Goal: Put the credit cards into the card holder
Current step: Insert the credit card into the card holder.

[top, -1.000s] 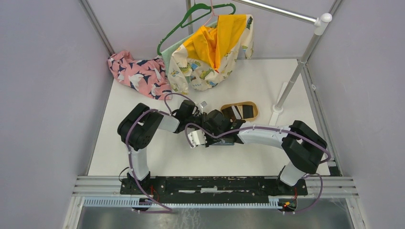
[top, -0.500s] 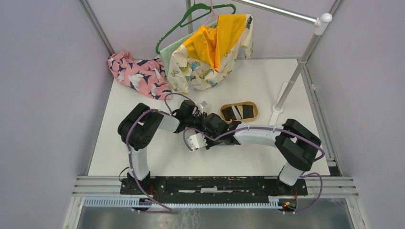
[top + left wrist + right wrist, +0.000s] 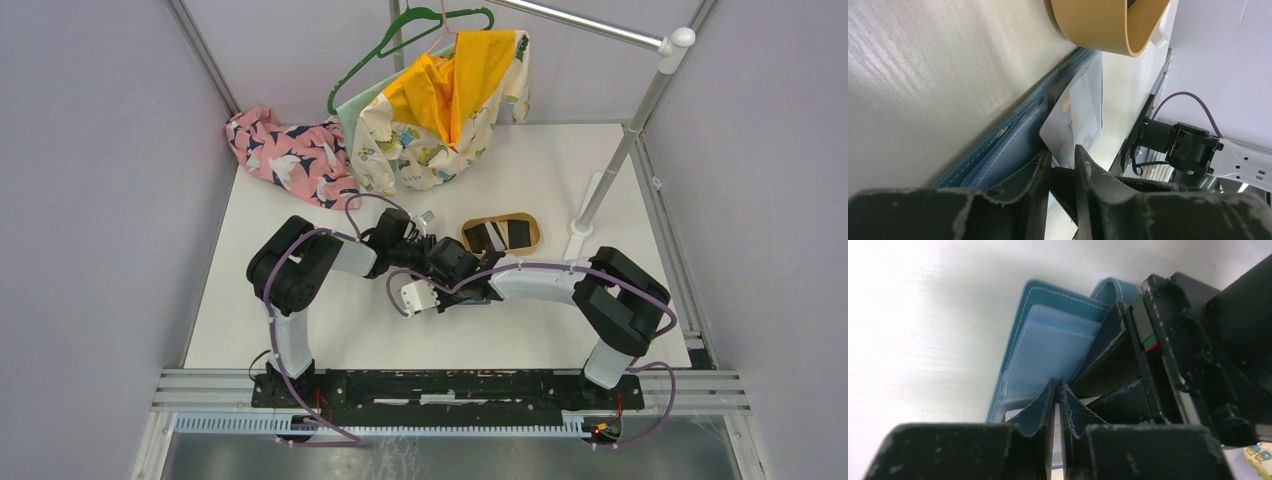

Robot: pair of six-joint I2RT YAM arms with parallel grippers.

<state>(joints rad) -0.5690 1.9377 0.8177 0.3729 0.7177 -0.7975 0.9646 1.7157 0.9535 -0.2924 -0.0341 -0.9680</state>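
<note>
The teal card holder (image 3: pixel 1048 345) lies open on the table with a clear sleeve inside; it also shows in the left wrist view (image 3: pixel 1013 142) and, mostly hidden under the arms, in the top view (image 3: pixel 483 297). My left gripper (image 3: pixel 1062 155) is part open at the end of a pale credit card (image 3: pixel 1080 107) slanting over the holder. My right gripper (image 3: pixel 1056 386) is shut, its tips at the sleeve's edge. The pale card (image 3: pixel 1015 416) lies behind its fingers. Both grippers meet mid-table, left (image 3: pixel 425 252) and right (image 3: pixel 445 280).
An oval tan wooden tray (image 3: pixel 475 222) just behind the grippers holds a dark card (image 3: pixel 516 232) and a pale card (image 3: pixel 497 236); its wall (image 3: pixel 1098 25) is close in the left wrist view. Clothes (image 3: pixel 290 150) and a hanger stand (image 3: pixel 580 240) are at the back.
The right arm has lowered its gripper slightly. The left arm has barely moved.
</note>
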